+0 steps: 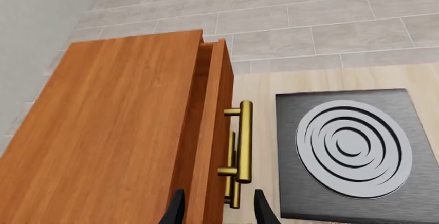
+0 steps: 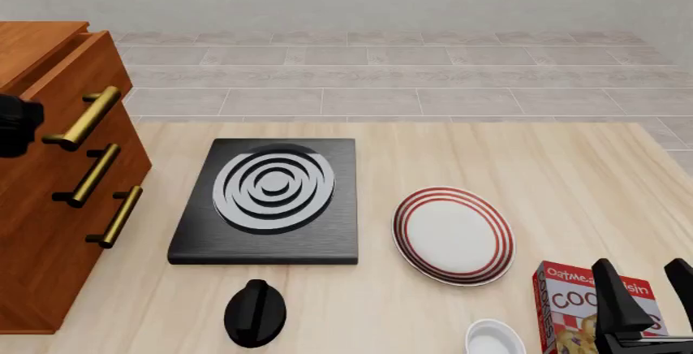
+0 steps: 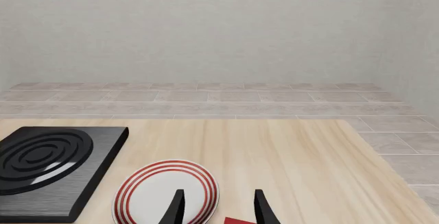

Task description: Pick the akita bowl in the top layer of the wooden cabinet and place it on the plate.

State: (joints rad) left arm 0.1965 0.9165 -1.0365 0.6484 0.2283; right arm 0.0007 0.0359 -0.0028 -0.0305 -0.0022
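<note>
The open, empty left gripper (image 1: 217,211) hovered just short of the top layer (image 1: 218,131), barely ajar in the reddish-brown wooden cabinet (image 1: 110,136). Next, likely, grasping the brass bar handle (image 1: 244,142) directly ahead and pulling. The akita bowl was unseen. The right gripper (image 3: 217,208) waited open above the cookies box.

The black left gripper (image 1: 218,211) hangs with its two fingers spread apart, and the black right gripper (image 2: 647,289) waits low, fingers likewise parted
</note>
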